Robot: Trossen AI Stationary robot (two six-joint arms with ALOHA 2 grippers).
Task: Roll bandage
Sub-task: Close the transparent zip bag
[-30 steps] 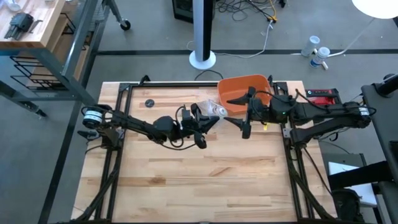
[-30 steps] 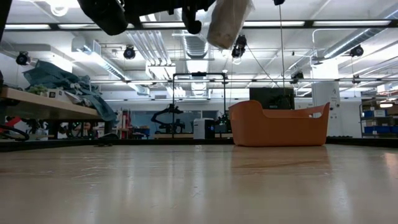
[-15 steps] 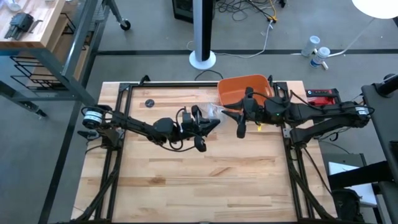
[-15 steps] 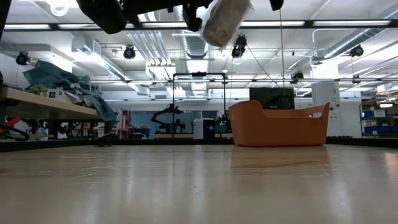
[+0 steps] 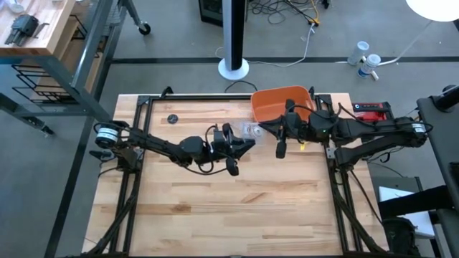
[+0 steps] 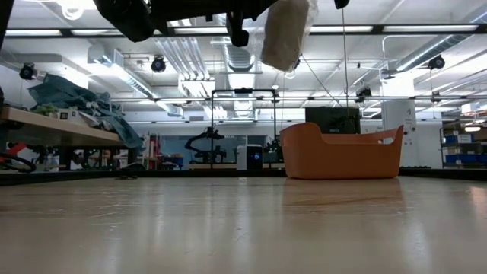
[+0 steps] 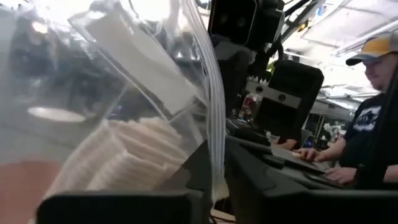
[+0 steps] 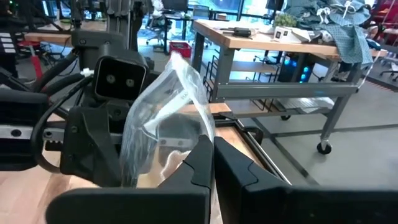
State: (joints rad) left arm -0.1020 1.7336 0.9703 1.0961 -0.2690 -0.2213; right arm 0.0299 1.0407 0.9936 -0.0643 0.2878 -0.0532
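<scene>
The off-white bandage (image 7: 124, 163) is folded inside a clear plastic bag (image 5: 251, 131), which hangs high over the table's far middle. In the low view the bag (image 6: 285, 34) dangles from the top of the picture. My left gripper (image 5: 240, 143) comes at it from the table's left and is starting to open on the bag. My right gripper (image 5: 268, 130) comes from the right and is shut on the bag (image 8: 161, 118). My left gripper has the bag's sealed side edge (image 7: 215, 179) between its two fingers, reaching about level from the table's left. The bag is lifted clear of the table, with the bandage resting inside it beside the fingers. My right gripper pinches the bag's opposite edge (image 8: 198, 135) between its two shut fingers (image 8: 186, 171), level from the table's right. The plastic stands up crumpled beyond the fingertips. How many layers it has cannot be told.
An orange tub (image 5: 281, 106) stands at the table's far edge, just behind my right gripper. A small dark disc (image 5: 172, 118) lies at the far left. The near half of the wooden table (image 5: 237, 208) lies below both arms. A person (image 7: 373, 112) sits beyond the table.
My right gripper, wide open a second ago, has edged toward the bag and shut on its edge. The bag has swayed a little below the grippers and stayed lifted clear.
</scene>
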